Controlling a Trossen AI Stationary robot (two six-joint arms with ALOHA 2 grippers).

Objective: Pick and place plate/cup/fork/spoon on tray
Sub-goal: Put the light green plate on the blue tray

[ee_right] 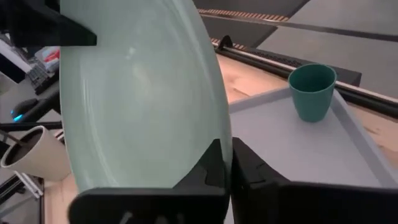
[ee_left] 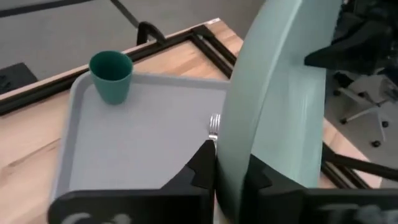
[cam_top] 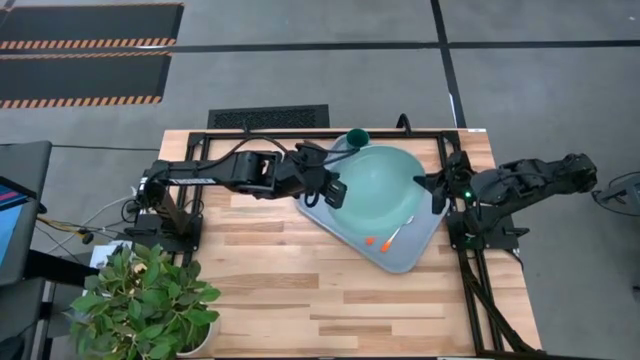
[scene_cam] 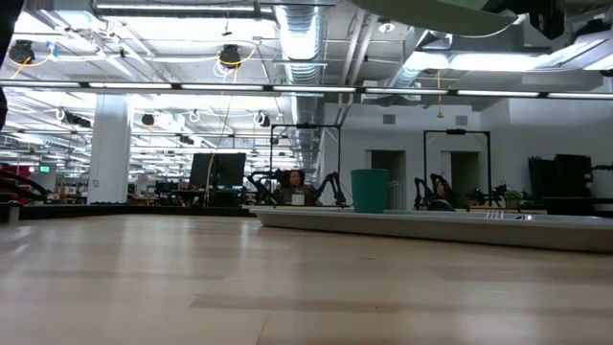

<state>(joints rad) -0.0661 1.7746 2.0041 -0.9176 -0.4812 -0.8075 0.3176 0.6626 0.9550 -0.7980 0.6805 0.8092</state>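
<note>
The pale mint-green plate point(cam_top: 380, 183) hangs above the light blue-grey tray point(cam_top: 335, 222), which lies turned at an angle on the table's right half. My left gripper point(cam_top: 336, 192) is shut on the plate's left rim and my right gripper point(cam_top: 438, 190) on its right rim. The dark green cup point(cam_top: 357, 136) stands upright in the tray's far corner. The orange-handled fork and spoon point(cam_top: 392, 236) lie side by side on the tray's near part, close to the plate's near edge. In the low view the plate's underside point(scene_cam: 431, 10) shows high above the tray point(scene_cam: 431, 226). My left gripper pinches the plate's left rim point(ee_left: 227, 163) between its two fingers, one above and one below. It comes slanting down from the table's left. The plate is lifted clear of the tray. My right gripper pinches the plate's right rim point(ee_right: 225, 144) between its two fingers, one on each face. It comes about level from the table's right. The plate is clear of the tray, held at both ends.
A potted plant point(cam_top: 145, 300) stands at the table's near left corner. Black frame rails point(cam_top: 330, 130) run along the far edge and the right side. Bare wood lies at the near middle. A person point(scene_cam: 292, 182) sits far off in the room behind.
</note>
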